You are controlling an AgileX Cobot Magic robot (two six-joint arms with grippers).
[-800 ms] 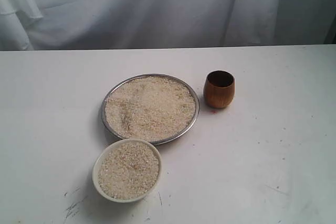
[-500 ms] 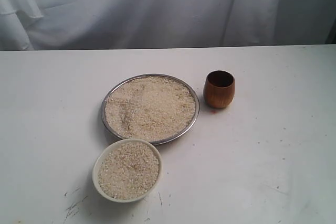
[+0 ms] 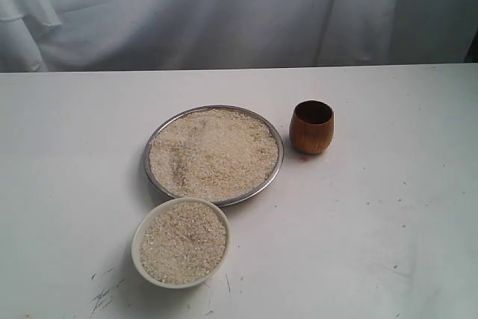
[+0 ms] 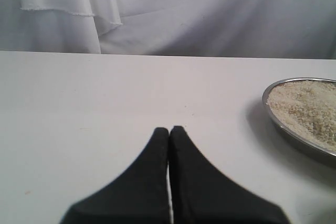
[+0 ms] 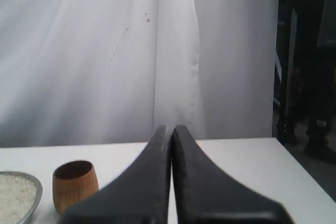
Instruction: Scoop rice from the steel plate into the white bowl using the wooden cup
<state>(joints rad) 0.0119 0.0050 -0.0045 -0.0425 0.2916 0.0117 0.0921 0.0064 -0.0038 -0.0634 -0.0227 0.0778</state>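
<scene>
Left gripper (image 4: pixel 169 129), right gripper (image 5: pixel 169 128) closed, empty. Wooden cup (image 3: pixel 311 127) may tip when grabbed; white bowl (image 3: pixel 135 248) looks near-full, rice (image 3: pixel 213 153) may spill.

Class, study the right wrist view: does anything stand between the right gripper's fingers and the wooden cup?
Nothing visible does. Only bare table lies between the shut right gripper and the upright wooden cup; the steel plate sits left of the cup, apart from it.

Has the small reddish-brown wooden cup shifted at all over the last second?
No. The small reddish-brown wooden cup stands upright in the same spot, just right of the wide shiny steel plate's rim, in the exterior view.
</scene>
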